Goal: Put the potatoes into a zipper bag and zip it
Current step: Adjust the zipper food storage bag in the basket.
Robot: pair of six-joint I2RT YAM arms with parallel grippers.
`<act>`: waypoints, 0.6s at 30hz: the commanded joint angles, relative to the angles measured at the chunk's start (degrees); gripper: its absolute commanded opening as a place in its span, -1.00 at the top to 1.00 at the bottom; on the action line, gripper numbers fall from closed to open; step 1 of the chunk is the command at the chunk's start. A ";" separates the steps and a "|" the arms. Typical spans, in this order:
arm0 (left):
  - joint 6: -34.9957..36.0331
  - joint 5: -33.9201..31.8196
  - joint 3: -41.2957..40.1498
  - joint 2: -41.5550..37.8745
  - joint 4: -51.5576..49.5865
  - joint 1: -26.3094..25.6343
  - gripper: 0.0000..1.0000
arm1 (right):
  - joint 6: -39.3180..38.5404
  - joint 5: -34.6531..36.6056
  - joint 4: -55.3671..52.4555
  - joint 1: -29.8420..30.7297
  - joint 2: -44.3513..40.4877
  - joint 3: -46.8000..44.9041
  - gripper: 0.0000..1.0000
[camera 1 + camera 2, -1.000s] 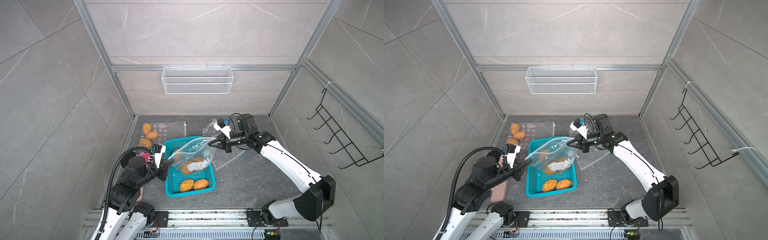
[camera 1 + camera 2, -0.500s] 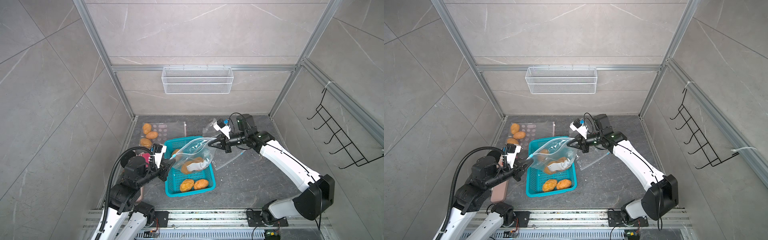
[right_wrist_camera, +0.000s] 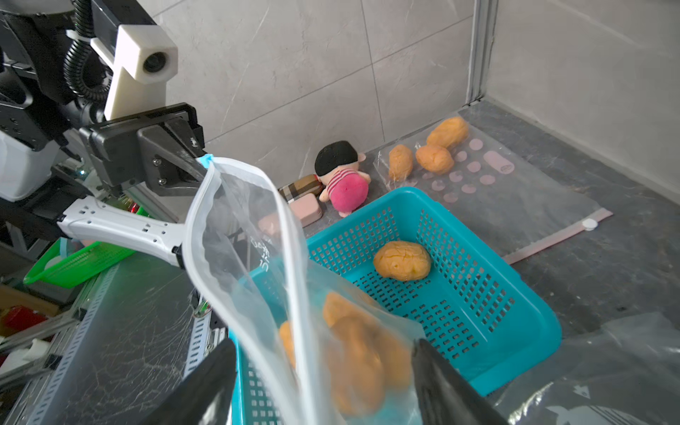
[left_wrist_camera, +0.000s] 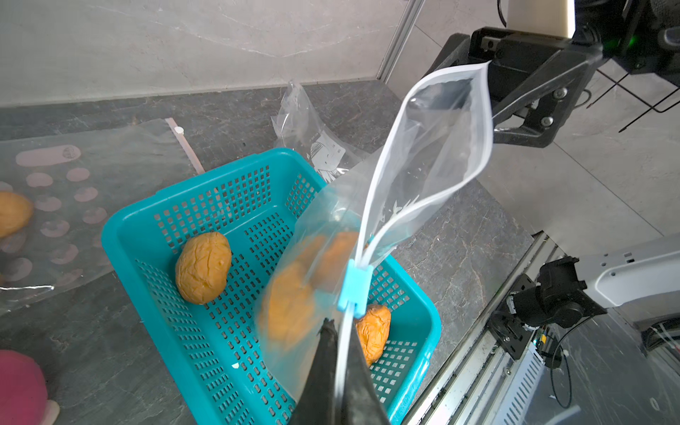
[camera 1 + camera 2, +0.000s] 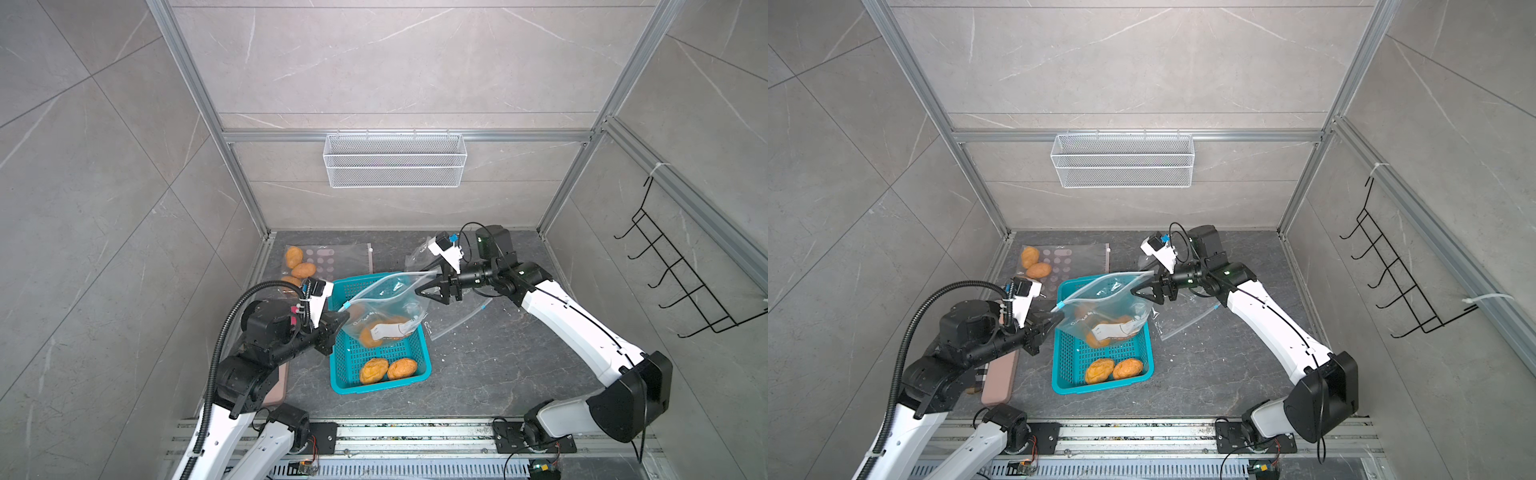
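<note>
Clock ref is the top views: 12 = back wall, 6 = arm bases.

Potatoes (image 5: pixel 384 332): a few sit low in the clear zipper bag (image 5: pixel 388 293); the count is unclear through the plastic. The bag hangs over the 12 o'clock half of the teal basket (image 5: pixel 376 386) at mid bench (image 5: pixel 498 365). Can't tell if its bottom rests on the basket floor.

Two loose potatoes (image 5: pixel 374 370) lie side by side at the basket's 6 o'clock end. The wrist views show one more (image 3: pixel 401 260) toward the 12 o'clock end. Three others (image 3: pixel 434 158) lie in a flat dotted bag (image 5: pixel 340 259) on the bench, 10–11 o'clock of the basket.

The bag mouth is open, zip rails bowed apart. The blue slider (image 4: pixel 353 283) sits at the zip's 9 o'clock end.

Left end effector (image 5: pixel 344 316): fingers pressed together, pinching the zip strip right beside the slider.

Right end effector (image 5: pixel 427 282): fingers (image 3: pixel 441 386) spread wide at the bag's 3 o'clock corner. The strip runs between them with a gap on each side in the right wrist view. Can't confirm contact at the upper finger.

Around:
- Spare clear bags (image 5: pixel 461 316) lie flat at 2–3 o'clock of the basket.
- A pink case (image 5: pixel 1000 370) and a doll (image 3: pixel 344 180) sit by the 9 o'clock wall.
- A wire basket (image 5: pixel 395 162) hangs on the back wall.
- A black hook rack (image 5: pixel 681 286) is on the 3 o'clock wall.
</note>
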 commanded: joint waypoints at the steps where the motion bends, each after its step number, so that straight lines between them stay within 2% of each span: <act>1: 4.25 -2.64 9.39 4.07 -7.98 0.11 1.00 | 1.25 -1.04 3.42 -0.16 -3.87 5.83 -0.59; 4: 5.74 -7.09 18.18 9.04 -15.84 0.11 1.00 | 1.47 -3.21 3.49 0.02 -3.61 9.66 -0.64; 8: 7.69 -4.91 24.21 12.42 -19.51 0.11 1.00 | 2.78 -6.88 4.14 0.90 -0.35 14.72 -0.57; 14: 7.71 4.76 23.09 14.74 -18.76 0.06 1.00 | 0.79 -8.58 1.94 5.66 4.97 20.15 -0.49; 16: 7.21 6.70 21.94 15.19 -17.39 0.11 1.00 | -2.16 -7.08 -0.27 8.14 6.67 21.44 -0.43; 18: 6.99 7.79 21.35 15.59 -16.98 0.11 1.00 | -9.05 -4.27 -6.67 11.11 8.87 24.50 -0.42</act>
